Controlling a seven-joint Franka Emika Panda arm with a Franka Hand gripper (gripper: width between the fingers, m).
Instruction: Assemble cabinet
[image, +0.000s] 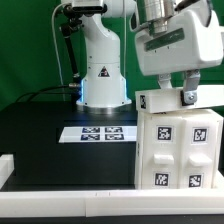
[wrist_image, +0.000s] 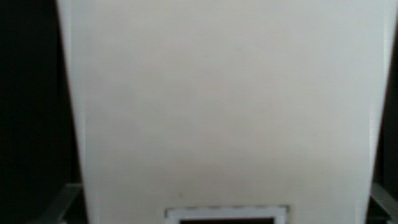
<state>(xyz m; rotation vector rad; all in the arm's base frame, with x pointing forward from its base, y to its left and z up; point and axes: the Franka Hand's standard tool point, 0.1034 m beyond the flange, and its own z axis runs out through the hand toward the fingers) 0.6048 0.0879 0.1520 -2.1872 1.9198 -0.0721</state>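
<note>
At the exterior view's left you have a white raised rail (image: 8, 170) along the black table (image: 40, 120), running on across the front edge. Behind it the marker board (image: 97, 132) lies flat in front of the arm's white base (image: 102, 75).

At the exterior view's right the cabinet (image: 178, 140) stands upright, tagged panels facing you; its right side comes close to the picture's edge. You cannot see whether anything is inside it.

The gripper (image: 178, 95) sits directly over the cabinet's top edge. Both metal fingers show at the cabinet's top. The jaws stand wide, but you cannot tell whether they clasp the cabinet or stand free of it.

Only the wrist view gives you the close-up: a plain white cabinet face (wrist_image: 222, 100) fills it, blurred, with one tag partly cut off at the picture's edge.
</note>
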